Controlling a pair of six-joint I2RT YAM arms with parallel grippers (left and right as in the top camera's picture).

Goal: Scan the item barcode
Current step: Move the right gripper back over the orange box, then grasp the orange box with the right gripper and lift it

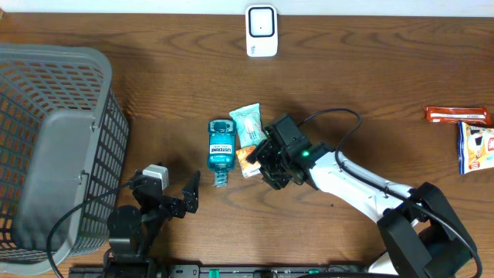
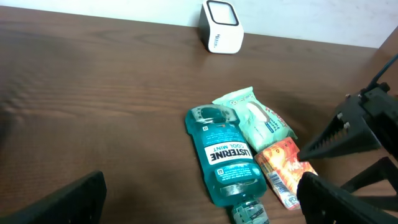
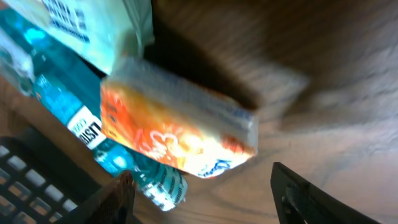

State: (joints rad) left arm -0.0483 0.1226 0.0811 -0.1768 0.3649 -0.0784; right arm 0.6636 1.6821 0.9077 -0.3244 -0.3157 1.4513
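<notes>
The right gripper [image 3: 200, 177] stands half open around the orange packet [image 3: 174, 127], right of the blue bottle [image 1: 221, 145]; the left gripper [image 1: 174, 185] is wide open and empty.

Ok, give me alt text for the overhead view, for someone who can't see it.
The right pincer sits open at an orange packet, beside a blue mouthwash bottle and a green wipes pack. A white scanner stands near the top edge.

Orange packet [image 1: 247, 160] and white scanner [image 1: 262, 31]
The small, crinkled orange packet lies flat near the table's middle. The boxy scanner stands upright at the far edge, well apart.
</notes>
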